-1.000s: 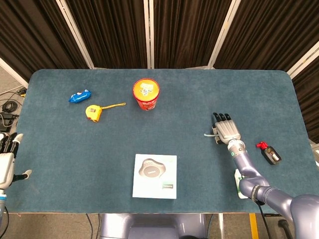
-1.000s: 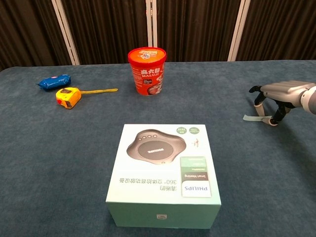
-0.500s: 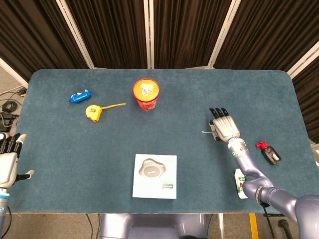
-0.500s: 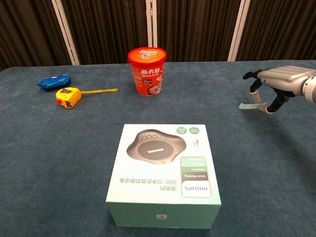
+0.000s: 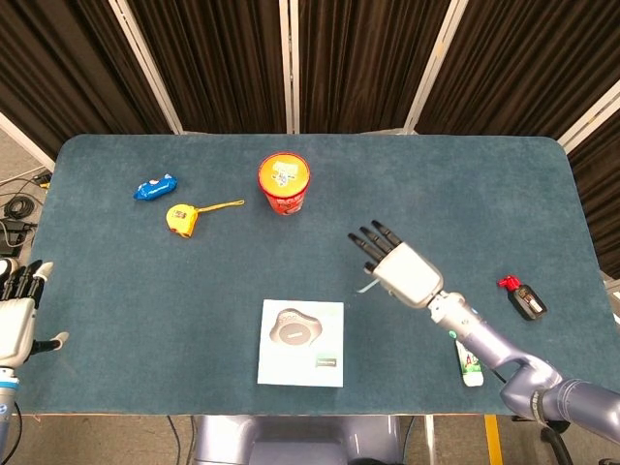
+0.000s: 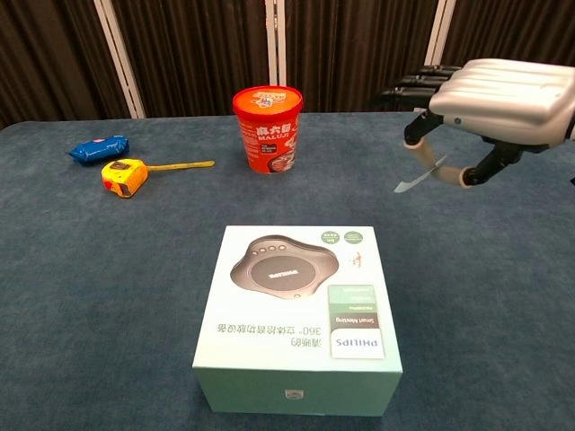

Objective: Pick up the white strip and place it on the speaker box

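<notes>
My right hand [image 5: 399, 268] [image 6: 497, 94] hovers above the table, just right of and beyond the speaker box. It pinches the white strip [image 6: 419, 175] [image 5: 366, 287], which hangs down to the left below the palm. The speaker box [image 5: 301, 342] [image 6: 297, 315], white and pale green with a grey speaker pictured on its lid, lies near the front edge. My left hand [image 5: 15, 315] stays off the table's front left corner, fingers apart, holding nothing.
A red instant-noodle cup [image 5: 284, 183] [image 6: 268, 127] stands at the back centre. A yellow tape measure [image 5: 181, 218] [image 6: 124, 174] and a blue packet [image 5: 155, 187] [image 6: 98, 148] lie at the left. A small white-green bottle [image 5: 468, 357] and a black-red tool [image 5: 524, 297] lie at the right.
My right hand has lifted the white strip off the table and carried it left and toward the front, closer to the speaker box. The left hand has barely moved.
</notes>
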{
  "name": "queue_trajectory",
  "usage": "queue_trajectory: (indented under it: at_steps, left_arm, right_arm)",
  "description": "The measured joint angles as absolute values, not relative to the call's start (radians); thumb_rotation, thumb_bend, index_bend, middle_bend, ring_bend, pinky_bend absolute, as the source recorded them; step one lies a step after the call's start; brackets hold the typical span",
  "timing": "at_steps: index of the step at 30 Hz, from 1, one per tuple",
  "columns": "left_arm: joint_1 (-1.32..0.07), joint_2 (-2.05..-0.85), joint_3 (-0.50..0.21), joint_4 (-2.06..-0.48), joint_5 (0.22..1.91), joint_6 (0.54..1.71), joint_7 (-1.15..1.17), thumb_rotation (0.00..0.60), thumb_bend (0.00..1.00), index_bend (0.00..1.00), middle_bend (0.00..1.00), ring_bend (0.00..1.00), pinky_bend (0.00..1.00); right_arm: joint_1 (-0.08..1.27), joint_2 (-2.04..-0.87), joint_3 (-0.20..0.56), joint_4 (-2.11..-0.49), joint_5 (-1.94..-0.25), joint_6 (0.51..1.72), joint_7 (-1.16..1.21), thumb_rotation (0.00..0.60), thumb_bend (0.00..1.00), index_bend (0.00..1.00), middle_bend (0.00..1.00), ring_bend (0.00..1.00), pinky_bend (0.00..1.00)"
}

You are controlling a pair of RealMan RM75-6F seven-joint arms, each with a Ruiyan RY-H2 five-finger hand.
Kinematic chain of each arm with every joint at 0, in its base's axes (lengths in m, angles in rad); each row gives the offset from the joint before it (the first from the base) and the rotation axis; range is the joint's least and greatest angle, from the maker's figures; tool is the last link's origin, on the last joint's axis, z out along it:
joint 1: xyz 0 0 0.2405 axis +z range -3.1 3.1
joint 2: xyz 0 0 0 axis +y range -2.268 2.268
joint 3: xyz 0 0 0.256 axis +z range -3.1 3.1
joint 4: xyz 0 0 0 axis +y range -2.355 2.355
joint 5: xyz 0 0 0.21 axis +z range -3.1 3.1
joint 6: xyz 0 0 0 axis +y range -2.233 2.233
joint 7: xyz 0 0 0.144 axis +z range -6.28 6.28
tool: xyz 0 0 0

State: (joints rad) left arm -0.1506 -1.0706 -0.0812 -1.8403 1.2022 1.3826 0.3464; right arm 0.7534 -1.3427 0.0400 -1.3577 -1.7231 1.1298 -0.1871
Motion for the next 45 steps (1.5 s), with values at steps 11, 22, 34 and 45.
queue_trajectory:
  at_steps: [11,22,34,45]
  left_arm:
    - [-0.149,-1.06,-0.078,-1.841,1.208,1.382,0.327,0.6,0.0,0.0,0.0,0.0,0.0]
    - [-0.151,-1.061,-0.074,-1.839,1.209,1.379,0.323,0.6,0.0,0.0,0.0,0.0,0.0]
    - [-0.15,-1.057,-0.068,-1.845,1.221,1.381,0.317,0.6,0.0,0.0,0.0,0.0,0.0]
    - [-0.165,-1.056,-0.068,-1.843,1.229,1.356,0.31,0.6,0.0,0.0,0.0,0.0,0.0]
  right_arm:
    - [0.853,-1.363,0.042,-1.486,-1.839,1.067,-0.365,0.6,0.44,0.71,0.09,0.0,0.0]
    - [0.891,-1.446,0.064,-1.506,-1.867,1.035,-0.473,0.6,0.44,0.69,0.1,0.0,0.0]
    - [0.831,-1.374,0.035,-1.566,-1.838,1.041,-0.574,0.6,0.22,0.16,0.01,0.0,0.0]
    - [0.734,-1.21,0.006,-1.605,-1.888,1.224,-0.544,0.6,0.22,0.16,0.02,0.0,0.0]
